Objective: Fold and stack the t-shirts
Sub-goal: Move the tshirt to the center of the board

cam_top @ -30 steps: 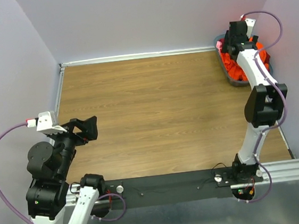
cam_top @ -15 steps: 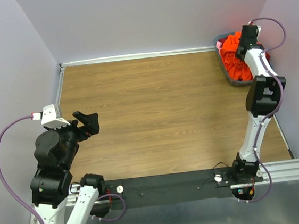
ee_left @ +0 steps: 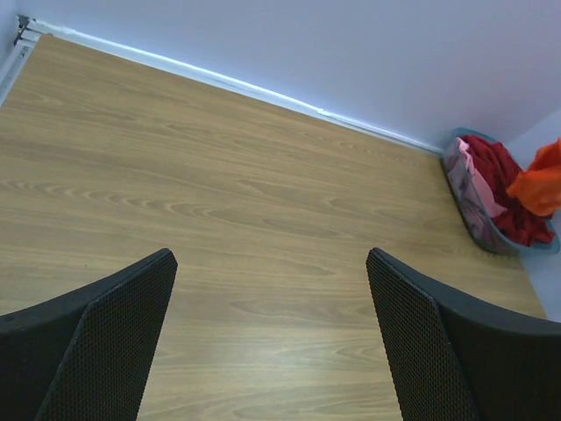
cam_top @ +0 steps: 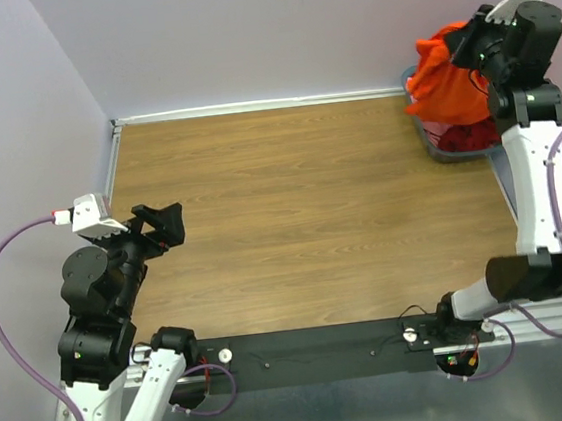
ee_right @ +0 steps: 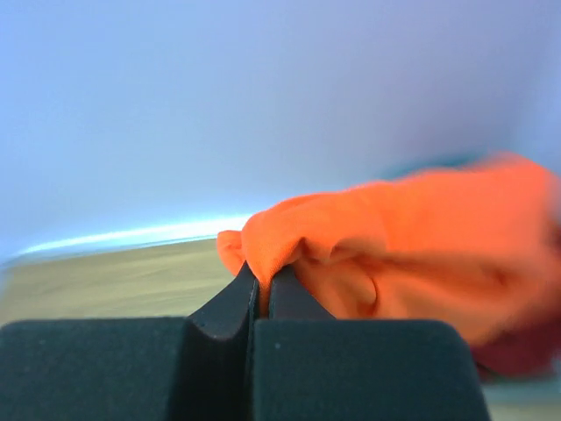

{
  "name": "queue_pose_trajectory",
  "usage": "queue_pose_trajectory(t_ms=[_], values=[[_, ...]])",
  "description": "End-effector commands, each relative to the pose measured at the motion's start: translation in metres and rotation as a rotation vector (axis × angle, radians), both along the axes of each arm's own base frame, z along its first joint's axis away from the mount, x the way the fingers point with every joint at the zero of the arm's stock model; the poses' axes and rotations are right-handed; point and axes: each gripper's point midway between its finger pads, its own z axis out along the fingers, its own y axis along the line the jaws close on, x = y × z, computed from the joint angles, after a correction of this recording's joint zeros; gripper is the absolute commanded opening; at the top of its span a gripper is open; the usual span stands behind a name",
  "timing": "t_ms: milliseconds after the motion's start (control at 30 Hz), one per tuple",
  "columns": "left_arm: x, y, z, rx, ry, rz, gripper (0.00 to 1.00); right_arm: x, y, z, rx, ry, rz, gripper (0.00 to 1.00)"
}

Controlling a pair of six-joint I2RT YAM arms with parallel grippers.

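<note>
Above the basket (cam_top: 443, 156), the right tool (ee_right: 261, 285) has raised the orange t-shirt (cam_top: 444, 83).

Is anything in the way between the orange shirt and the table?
No, nothing visible. The right gripper pinches the orange shirt, which hangs over the basket at the far right corner. The table beside it shows only bare wood. The left gripper is open, far off at the near left.

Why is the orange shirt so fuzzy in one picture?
Right wrist view: the orange t-shirt is blurred, worst at its right edge, close to the lens; the right pincer shut on it looks sharper. Top view: the same shirt is crisp.
</note>
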Motion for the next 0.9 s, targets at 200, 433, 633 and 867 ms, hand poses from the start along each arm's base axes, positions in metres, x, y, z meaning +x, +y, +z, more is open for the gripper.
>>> queue_pose_trajectory(t_ms=[200, 433, 633, 867], values=[[0.008, -0.011, 0.013, 0.006, -0.038, -0.057, 0.98, -0.112, 0.263, 0.064, 0.235, -0.035, 0.915, 0.01], [0.007, -0.012, 0.014, 0.03, -0.051, -0.071, 0.98, -0.162, 0.336, 0.064, 0.261, 0.002, 1.128, 0.0], [0.011, -0.018, 0.007, 0.034, -0.029, -0.097, 0.98, -0.135, 0.293, -0.028, 0.167, 0.127, 0.797, 0.0], [0.034, -0.044, -0.04, 0.016, 0.099, -0.207, 0.98, -0.139, 0.177, -0.242, 0.103, 0.51, 0.149, 0.6]])
